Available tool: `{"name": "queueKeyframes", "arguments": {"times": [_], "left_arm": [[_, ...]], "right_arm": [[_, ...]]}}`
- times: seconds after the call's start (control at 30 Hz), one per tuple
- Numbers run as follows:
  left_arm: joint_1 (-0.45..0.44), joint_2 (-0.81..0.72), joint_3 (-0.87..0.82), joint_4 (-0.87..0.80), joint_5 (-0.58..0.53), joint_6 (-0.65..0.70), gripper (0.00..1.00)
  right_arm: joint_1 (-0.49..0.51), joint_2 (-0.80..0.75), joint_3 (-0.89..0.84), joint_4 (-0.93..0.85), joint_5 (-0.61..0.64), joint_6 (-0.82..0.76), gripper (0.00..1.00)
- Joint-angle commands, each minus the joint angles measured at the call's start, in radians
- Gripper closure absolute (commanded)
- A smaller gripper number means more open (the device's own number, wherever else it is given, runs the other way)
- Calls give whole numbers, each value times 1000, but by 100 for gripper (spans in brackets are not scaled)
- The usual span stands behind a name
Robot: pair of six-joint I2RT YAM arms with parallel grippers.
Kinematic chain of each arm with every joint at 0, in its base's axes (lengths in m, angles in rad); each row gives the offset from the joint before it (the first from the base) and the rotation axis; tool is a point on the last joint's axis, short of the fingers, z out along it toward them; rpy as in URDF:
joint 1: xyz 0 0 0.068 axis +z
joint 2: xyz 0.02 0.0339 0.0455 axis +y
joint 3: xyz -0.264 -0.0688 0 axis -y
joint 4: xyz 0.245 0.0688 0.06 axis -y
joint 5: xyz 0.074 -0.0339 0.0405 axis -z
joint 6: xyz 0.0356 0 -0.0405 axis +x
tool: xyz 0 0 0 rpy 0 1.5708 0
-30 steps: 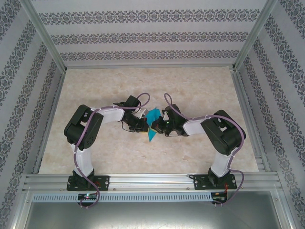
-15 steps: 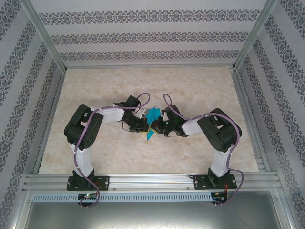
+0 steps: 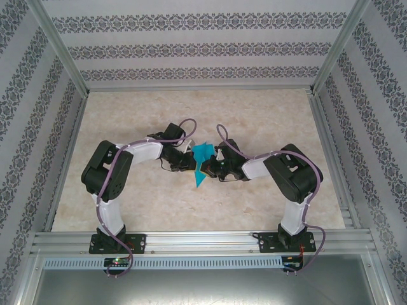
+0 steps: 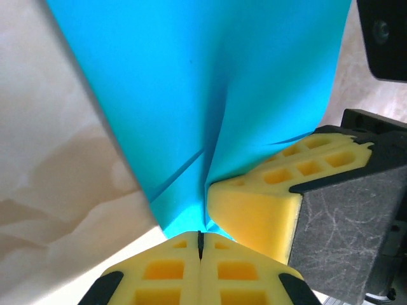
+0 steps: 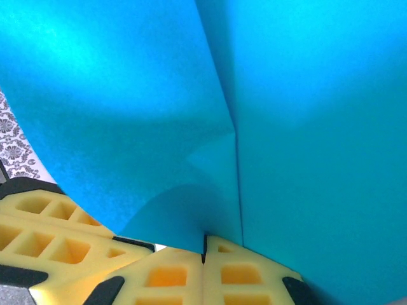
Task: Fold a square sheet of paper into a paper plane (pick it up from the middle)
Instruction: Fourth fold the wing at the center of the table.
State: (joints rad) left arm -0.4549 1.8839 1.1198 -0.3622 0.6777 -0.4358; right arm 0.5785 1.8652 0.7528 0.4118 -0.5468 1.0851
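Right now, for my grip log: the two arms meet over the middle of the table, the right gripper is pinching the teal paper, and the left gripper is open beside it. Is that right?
Not quite. The left gripper is not open: the left wrist view shows its jaws pressed shut on the teal paper. The rest stands, and the right gripper is pinching the same sheet.

paper sheet (image 4: 210, 76): matt, smooth | pads (image 4: 254, 219): yellow foam | table (image 4: 57, 178): marbled stone-look
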Motion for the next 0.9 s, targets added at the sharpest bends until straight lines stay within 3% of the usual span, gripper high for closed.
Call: {"name": "queueKeyframes", "arguments": {"times": [0.0, 0.3, 0.73, 0.87], "left_arm": [[9, -13, 5, 54, 9, -51, 97], [9, -3, -34, 66, -56, -98, 100], [6, 41, -44, 122, 21, -110, 100], [5, 44, -44, 87, -10, -88, 100]], "right_arm": [[4, 1, -7, -90, 52, -24, 95], [6, -23, -10, -100, 55, -27, 95], [12, -37, -6, -105, 53, -24, 95], [11, -44, -3, -107, 52, -23, 95]]}}
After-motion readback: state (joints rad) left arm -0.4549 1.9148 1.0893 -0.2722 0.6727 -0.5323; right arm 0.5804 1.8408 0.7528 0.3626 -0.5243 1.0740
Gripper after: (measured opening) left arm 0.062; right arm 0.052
